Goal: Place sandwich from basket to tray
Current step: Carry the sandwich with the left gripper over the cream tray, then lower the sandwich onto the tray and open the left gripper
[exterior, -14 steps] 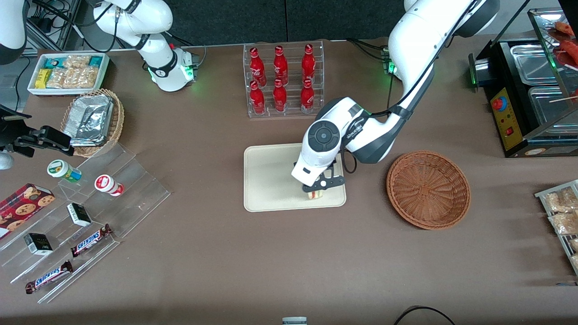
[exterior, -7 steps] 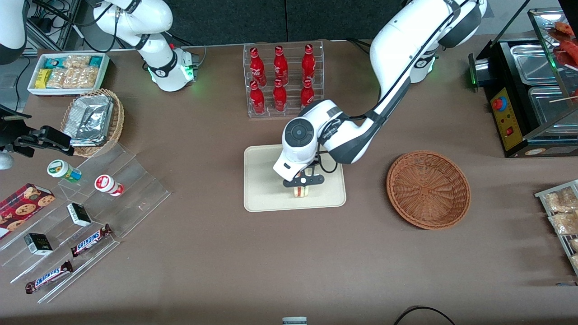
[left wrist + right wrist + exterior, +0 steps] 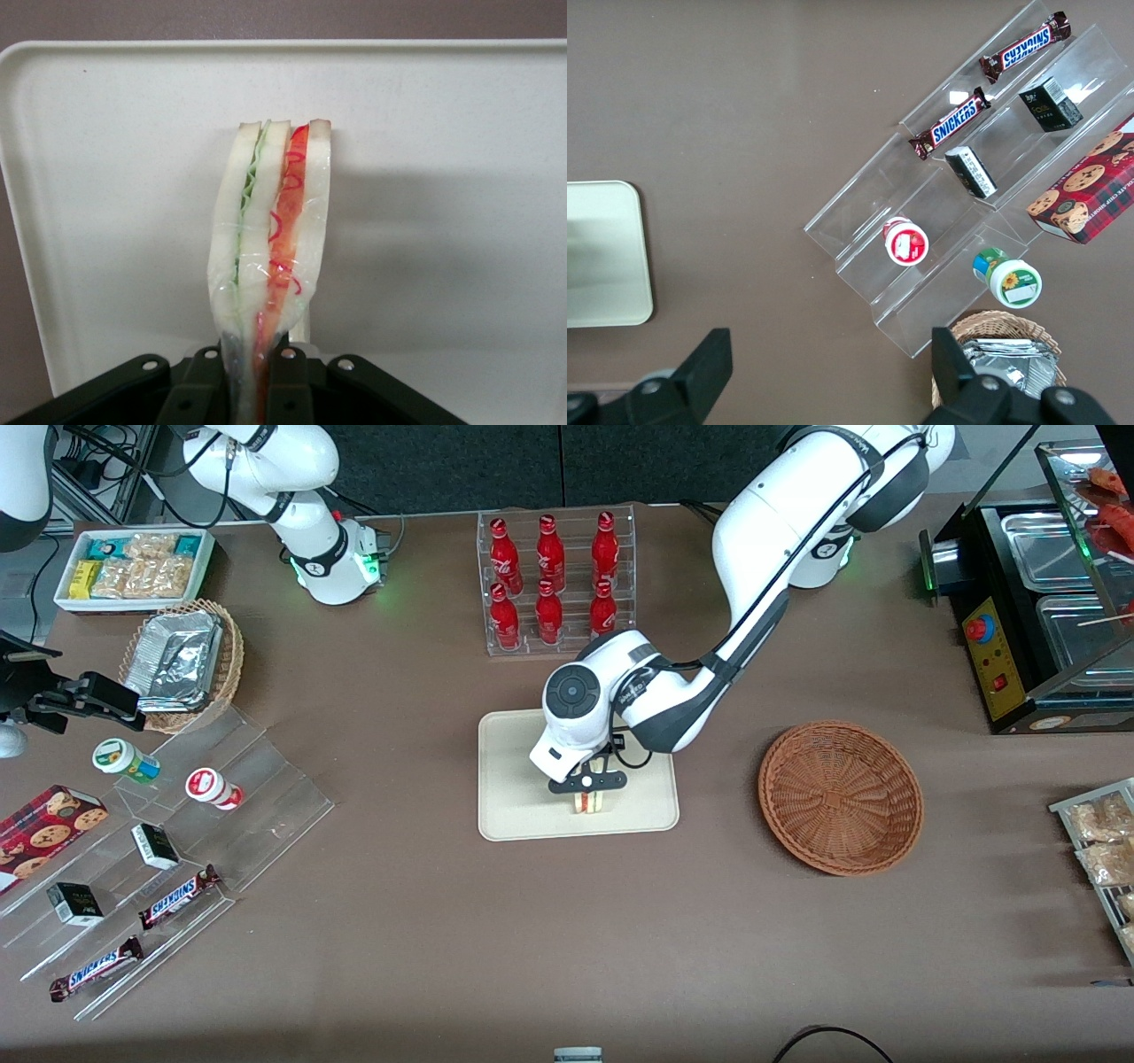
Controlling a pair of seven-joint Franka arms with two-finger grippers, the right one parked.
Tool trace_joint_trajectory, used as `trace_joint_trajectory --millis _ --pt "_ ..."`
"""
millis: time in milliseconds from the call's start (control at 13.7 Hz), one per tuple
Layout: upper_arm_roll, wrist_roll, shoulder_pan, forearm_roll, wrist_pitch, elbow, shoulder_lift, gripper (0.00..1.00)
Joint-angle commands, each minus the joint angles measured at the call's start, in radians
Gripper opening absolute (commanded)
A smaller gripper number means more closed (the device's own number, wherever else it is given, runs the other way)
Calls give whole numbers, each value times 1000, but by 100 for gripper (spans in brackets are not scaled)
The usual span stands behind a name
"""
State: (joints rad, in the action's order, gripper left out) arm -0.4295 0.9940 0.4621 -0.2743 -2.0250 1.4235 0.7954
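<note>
Gripper (image 3: 587,786) jaws clamp the sandwich (image 3: 270,257) above the tray (image 3: 509,815); soft, probably slippery wrap; grip lightly across bread faces.

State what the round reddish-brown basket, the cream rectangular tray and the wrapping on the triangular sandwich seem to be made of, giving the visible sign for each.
Round reddish-brown basket: woven wicker, ribbed weave showing.
Cream rectangular tray: probably matte plastic, smooth with rounded rim.
Triangular white-bread sandwich: clear glossy film, wrinkled, filling visible through it. The left arm's claw over the tray is shut on it.
</note>
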Motion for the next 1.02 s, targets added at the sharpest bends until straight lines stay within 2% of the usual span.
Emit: trace_joint_trajectory --millis 0,73,146,219,292,365,438,949 --pt "11 17 26 -22 5 -37 19 7" --pt "11 12 26 -23 5 -37 22 10" --pt "11 5 26 -23 5 -37 24 19" --pt "11 3 26 -22 5 -37 24 37" --pt "11 2 24 -22 3 -37 25 67" --pt "11 0 23 -22 3 -37 25 81" --pt "11 2 23 -22 3 -37 25 100" --pt "11 2 21 -19 3 -54 25 100"
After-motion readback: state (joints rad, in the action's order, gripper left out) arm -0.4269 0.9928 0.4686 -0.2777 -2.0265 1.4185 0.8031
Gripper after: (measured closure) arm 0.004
